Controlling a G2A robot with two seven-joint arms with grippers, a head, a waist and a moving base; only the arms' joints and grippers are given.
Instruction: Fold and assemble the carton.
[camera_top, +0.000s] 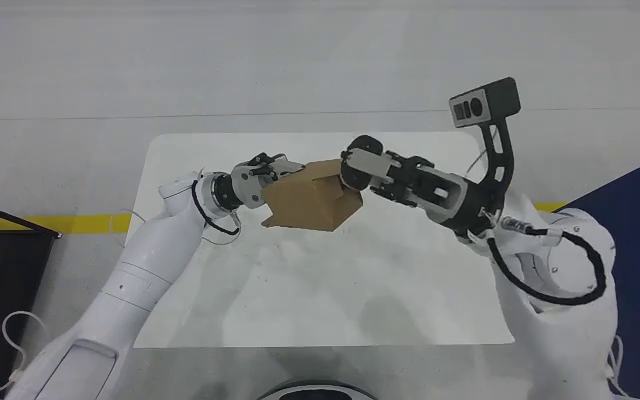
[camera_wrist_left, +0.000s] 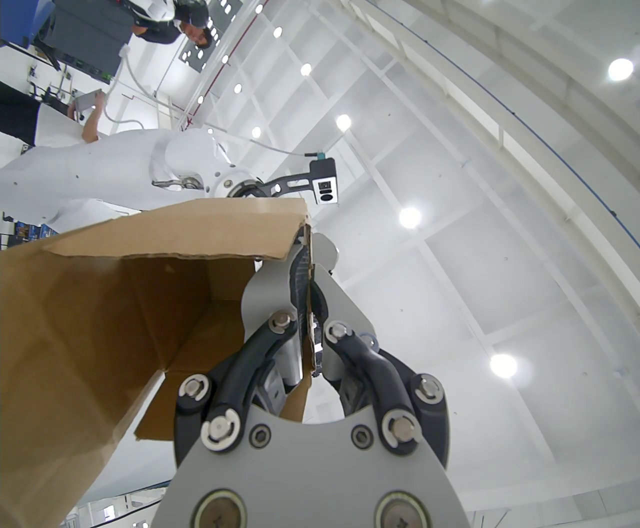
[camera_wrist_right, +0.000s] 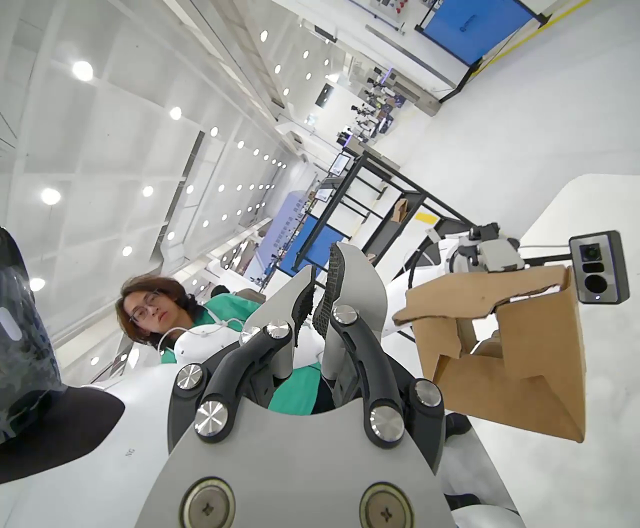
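The white desk (camera_top: 400, 300) carries the work, its long edges running side to side in the top view. The carton (camera_top: 310, 198), plain brown cardboard, sits roughly midway along the desk's width and nearer the far edge than the near one, turned at a slant to the edges. It is partly formed. In the left wrist view the carton (camera_wrist_left: 75, 310) is an open shell with its inner walls and a folded inner flap in sight and a ragged rim along its open side, and in the right wrist view the carton (camera_wrist_right: 525, 380) shows loose flaps bent inward. Whether it rests on the desk or is held just clear of it cannot be told. The left gripper (camera_top: 284, 168) is at the carton's side toward the desk's left edge. The left wrist view shows this left gripper (camera_wrist_left: 307, 260) clamped on one cardboard wall, one finger inside the shell and the other outside. The right gripper (camera_top: 352, 170) is at the carton's far right corner. In its own wrist view the right gripper (camera_wrist_right: 325, 267) has its fingers drawn nearly together on nothing, with the carton just beside them.
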